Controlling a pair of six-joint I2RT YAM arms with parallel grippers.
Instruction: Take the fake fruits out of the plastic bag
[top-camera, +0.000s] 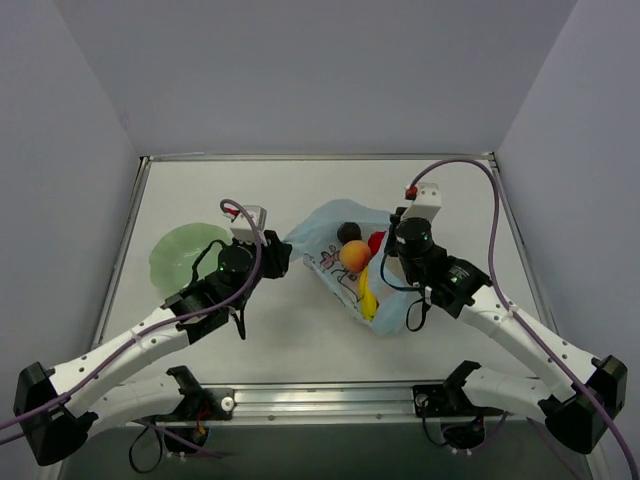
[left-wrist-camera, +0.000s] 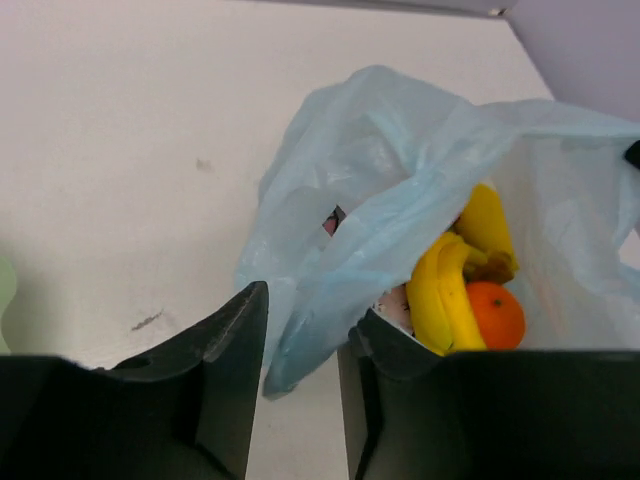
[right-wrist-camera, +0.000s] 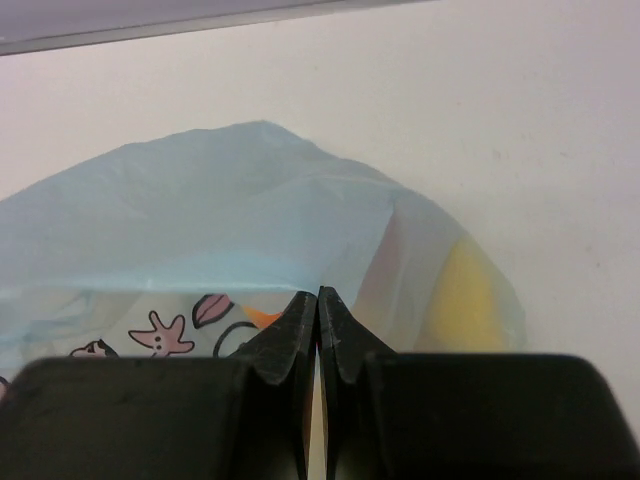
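The light-blue plastic bag (top-camera: 325, 235) lies mid-table with its mouth open. Inside it show a peach-orange ball (top-camera: 352, 255), a yellow banana piece (top-camera: 368, 297), a red fruit (top-camera: 376, 241) and a dark round one (top-camera: 349, 232). My left gripper (top-camera: 278, 252) is at the bag's left edge. In the left wrist view it (left-wrist-camera: 300, 345) is open, with a fold of the bag (left-wrist-camera: 360, 200) hanging between the fingers; bananas (left-wrist-camera: 450, 285) and an orange (left-wrist-camera: 495, 313) show inside. My right gripper (right-wrist-camera: 318, 298) is shut on the bag's rim (right-wrist-camera: 200, 220); a yellow fruit (right-wrist-camera: 455, 300) shows through the plastic.
A pale green round plate (top-camera: 185, 255) lies left of the left gripper. The table (top-camera: 300, 190) has a raised rim and grey walls on three sides. Both arms reach in from the near edge.
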